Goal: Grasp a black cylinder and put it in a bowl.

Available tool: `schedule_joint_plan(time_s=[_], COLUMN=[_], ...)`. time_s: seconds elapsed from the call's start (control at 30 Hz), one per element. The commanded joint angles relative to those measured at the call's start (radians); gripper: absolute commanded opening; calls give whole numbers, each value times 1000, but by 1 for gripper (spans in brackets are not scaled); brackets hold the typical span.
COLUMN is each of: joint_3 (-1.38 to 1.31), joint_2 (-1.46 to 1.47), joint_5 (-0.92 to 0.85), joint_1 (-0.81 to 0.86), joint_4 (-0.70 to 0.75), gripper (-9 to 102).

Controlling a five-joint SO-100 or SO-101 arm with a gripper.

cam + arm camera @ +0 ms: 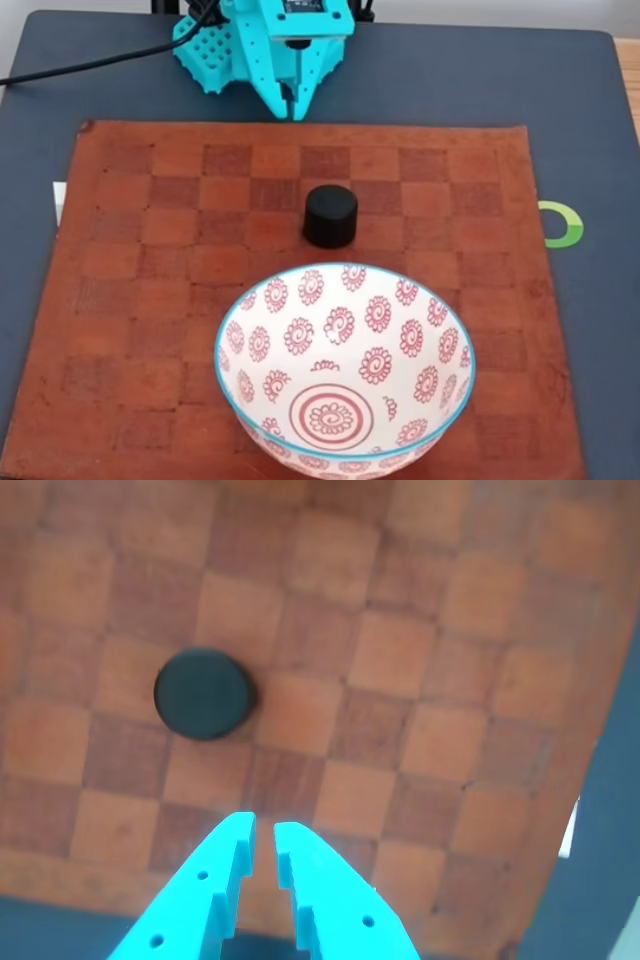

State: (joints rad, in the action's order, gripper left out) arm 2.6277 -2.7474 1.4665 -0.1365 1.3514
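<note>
The brown checkered mat (pixel 150 300) covers most of the dark table (pixel 580 90) and gives a flat working ground, its far edge lying just under the jaws in the fixed view. On it the bowl (pixel 345 375) sits well out from the jaws, at the near edge of that view, mouth up and with nothing in it, so the drop has yet to be made. The turquoise gripper (pixel 263 830) hangs above the mat's edge by the arm's base, its jaws drawn almost together with only a thin slit between them and nothing held; they would likely need to spread before a grasp. The black cylinder (pixel 203 693) stands on a flat end between jaws and bowl, ahead of the tips and off to their left in the wrist view, apart from both.
</note>
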Motion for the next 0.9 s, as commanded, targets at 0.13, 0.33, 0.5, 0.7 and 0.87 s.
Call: schedule_joint_plan(time_s=[0.13,0.33,0.5,0.7,0.87], joint_3=[-252,-387,-456,-497,-500], joint_2=[337,563,681,762,816], joint_5=[-6,-6,-6,-5,-5], joint_1=[-58,-112,-169,-216,-245], joint_4=[67,103,94,86,15], gripper=[0,6,20,26,29])
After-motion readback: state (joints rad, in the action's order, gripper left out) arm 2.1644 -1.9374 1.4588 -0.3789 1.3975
